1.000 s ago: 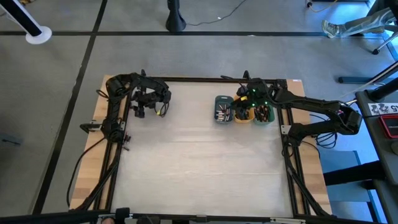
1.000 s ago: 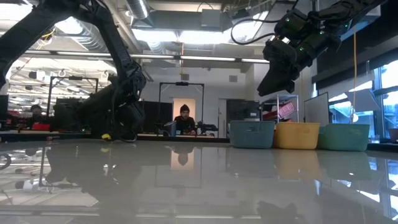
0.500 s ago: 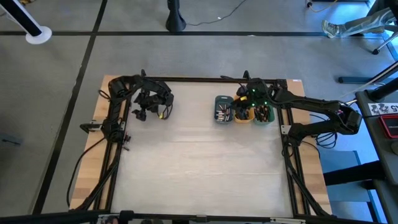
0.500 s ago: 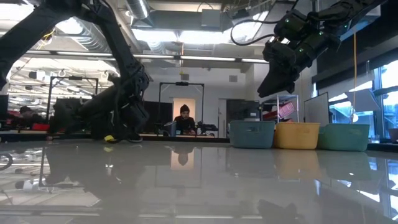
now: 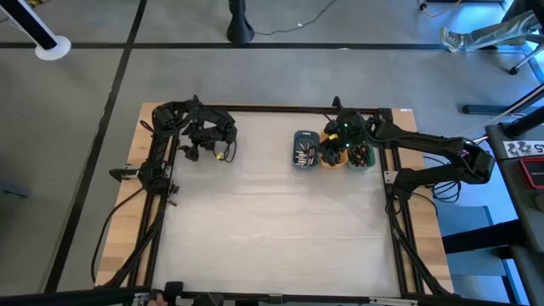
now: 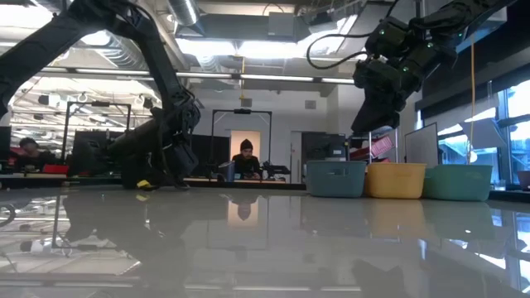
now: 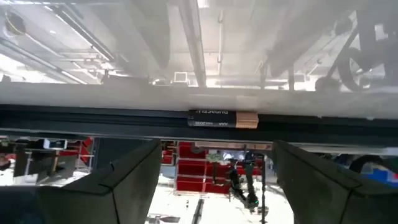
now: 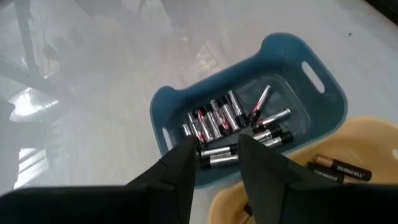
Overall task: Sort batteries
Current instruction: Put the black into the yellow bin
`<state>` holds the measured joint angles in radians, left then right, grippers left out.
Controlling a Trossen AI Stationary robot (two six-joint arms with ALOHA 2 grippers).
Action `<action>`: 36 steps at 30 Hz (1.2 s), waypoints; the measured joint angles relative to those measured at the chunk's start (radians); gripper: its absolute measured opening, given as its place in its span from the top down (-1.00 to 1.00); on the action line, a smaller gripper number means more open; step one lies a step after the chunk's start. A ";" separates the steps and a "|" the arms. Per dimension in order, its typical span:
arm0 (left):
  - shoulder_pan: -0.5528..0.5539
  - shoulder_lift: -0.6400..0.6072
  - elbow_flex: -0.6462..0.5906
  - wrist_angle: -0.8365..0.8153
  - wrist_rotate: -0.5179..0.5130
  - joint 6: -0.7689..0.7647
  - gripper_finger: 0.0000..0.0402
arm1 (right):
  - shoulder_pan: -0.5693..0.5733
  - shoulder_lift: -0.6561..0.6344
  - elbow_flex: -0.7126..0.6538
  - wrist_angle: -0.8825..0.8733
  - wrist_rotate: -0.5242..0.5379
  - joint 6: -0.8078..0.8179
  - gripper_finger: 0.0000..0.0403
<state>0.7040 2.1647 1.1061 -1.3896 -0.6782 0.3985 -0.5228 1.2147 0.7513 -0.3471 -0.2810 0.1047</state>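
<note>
Most of the batteries point(image 8: 233, 127) are seen lying in the slate-blue tray point(image 8: 171, 102), a loose heap of silvery cells with reddish marks. A few dark, copper-ended cells point(image 8: 339, 169) are visible in the orange tray point(image 8: 367, 140) just beside it. In the high view the three trays are lined up near the desk's point(image 5: 272, 221) far edge, toward one o'clock from its middle: the slate-blue tray nearest the centre, the orange one in the middle, and the green tray point(image 5: 361, 156) outermost, with dark cells in it too.

One more battery point(image 7: 222, 118) is seen in the left wrist view, lying on its side against the dark rail at the desk's left edge, toward ten o'clock, well apart from the trays. The left pincer point(image 7: 211, 186) is held low before it with its fingers spread wide and nothing between them.

The right pincer point(image 8: 214, 163) is held above the trays, over the near rim of the slate-blue one. Its fingers are partly parted; whether anything is pinched cannot be told.

The sorting is judged to be far along: no other loose cell can be made out on the open desk. The cell at the rail is still to be gathered and binned.
</note>
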 joint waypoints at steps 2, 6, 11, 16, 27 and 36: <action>0.000 0.000 -0.001 -0.001 0.005 -0.030 -0.48 | 0.000 0.000 0.000 -0.002 0.000 0.000 0.39; 0.000 0.001 -0.001 -0.008 0.023 -0.073 -0.48 | 0.000 0.000 0.000 -0.001 0.000 0.000 0.39; -0.001 -0.010 -0.001 0.026 0.070 -0.020 -0.48 | 0.000 0.000 0.000 -0.005 0.000 0.000 0.39; 0.022 -0.037 -0.002 0.067 0.130 0.054 -0.48 | 0.000 0.000 0.000 -0.040 -0.001 0.000 0.39; 0.045 -0.053 -0.001 0.098 0.135 0.079 -0.48 | 0.000 -0.001 0.000 -0.079 -0.001 0.005 0.39; 0.045 -0.050 -0.006 0.040 0.072 0.053 -0.48 | 0.000 -0.001 0.000 -0.053 -0.057 0.026 0.39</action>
<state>0.7490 2.1146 1.0998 -1.3497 -0.6060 0.4516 -0.5224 1.2140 0.7517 -0.4005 -0.3383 0.1304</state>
